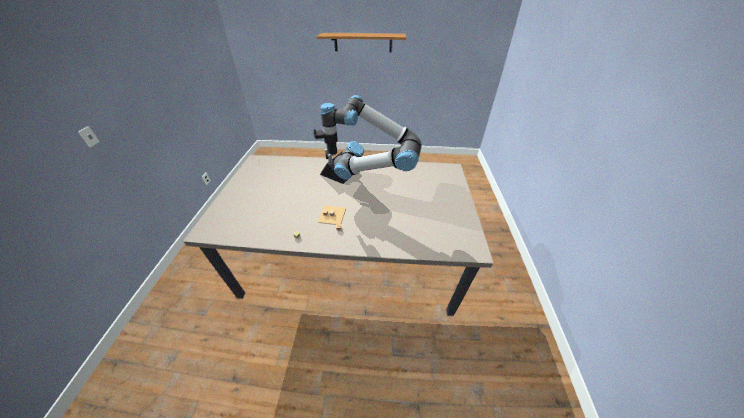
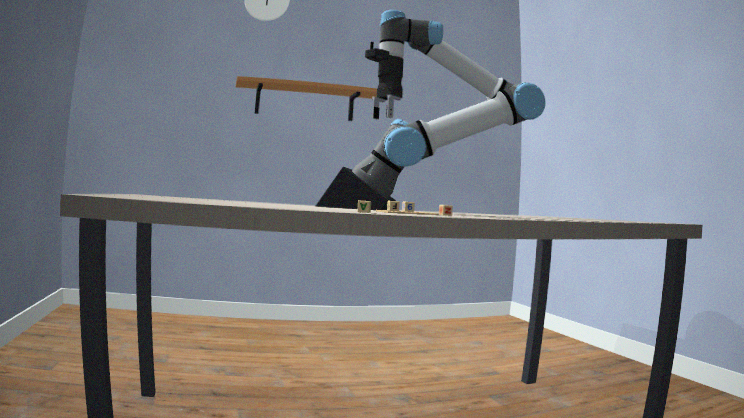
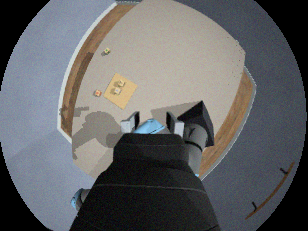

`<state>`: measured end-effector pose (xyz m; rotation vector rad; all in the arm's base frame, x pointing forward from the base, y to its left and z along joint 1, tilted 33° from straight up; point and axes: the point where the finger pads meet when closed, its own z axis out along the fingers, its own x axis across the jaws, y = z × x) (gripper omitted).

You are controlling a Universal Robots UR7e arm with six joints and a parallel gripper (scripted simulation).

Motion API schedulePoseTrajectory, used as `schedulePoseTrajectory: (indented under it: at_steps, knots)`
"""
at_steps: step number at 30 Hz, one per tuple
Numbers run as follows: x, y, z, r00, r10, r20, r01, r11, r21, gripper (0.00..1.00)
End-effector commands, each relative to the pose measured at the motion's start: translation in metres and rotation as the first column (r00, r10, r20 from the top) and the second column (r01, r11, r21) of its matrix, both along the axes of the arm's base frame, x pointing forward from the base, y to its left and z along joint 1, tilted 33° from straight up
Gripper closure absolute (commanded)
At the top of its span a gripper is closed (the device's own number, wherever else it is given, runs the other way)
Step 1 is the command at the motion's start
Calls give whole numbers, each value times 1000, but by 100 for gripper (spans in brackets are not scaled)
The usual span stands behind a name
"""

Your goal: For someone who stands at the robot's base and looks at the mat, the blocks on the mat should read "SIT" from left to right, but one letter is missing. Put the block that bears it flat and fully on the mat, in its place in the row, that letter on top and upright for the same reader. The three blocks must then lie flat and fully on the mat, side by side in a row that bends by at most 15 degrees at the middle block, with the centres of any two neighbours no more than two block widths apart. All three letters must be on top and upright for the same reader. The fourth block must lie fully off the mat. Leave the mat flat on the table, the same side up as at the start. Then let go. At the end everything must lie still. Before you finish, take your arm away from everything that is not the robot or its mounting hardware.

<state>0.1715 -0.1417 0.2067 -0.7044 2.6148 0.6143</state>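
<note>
A small tan mat lies on the table toward its front edge. Two blocks sit side by side on it; their top letters are too small to read. An orange block lies just off the mat's front right corner. A yellow-green block lies further left near the table's front edge. In the exterior view the four blocks line up on the table: the yellow-green block, the two mat blocks, the orange block. My gripper is open and empty, high above the robot's base, far from the blocks.
The robot's base stands at the back middle of the table. The wrist view shows the mat and the loose blocks far below. A wall shelf hangs behind the arm.
</note>
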Motion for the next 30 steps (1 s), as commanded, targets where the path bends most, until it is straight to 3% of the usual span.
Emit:
schedulePoseTrajectory:
  at_steps: [1, 30]
  knots:
    - [0, 0, 0, 1000, 0, 0, 0, 1000, -1, 0]
    - [8, -7, -5, 1000, 3, -13, -4, 1000, -25, 0]
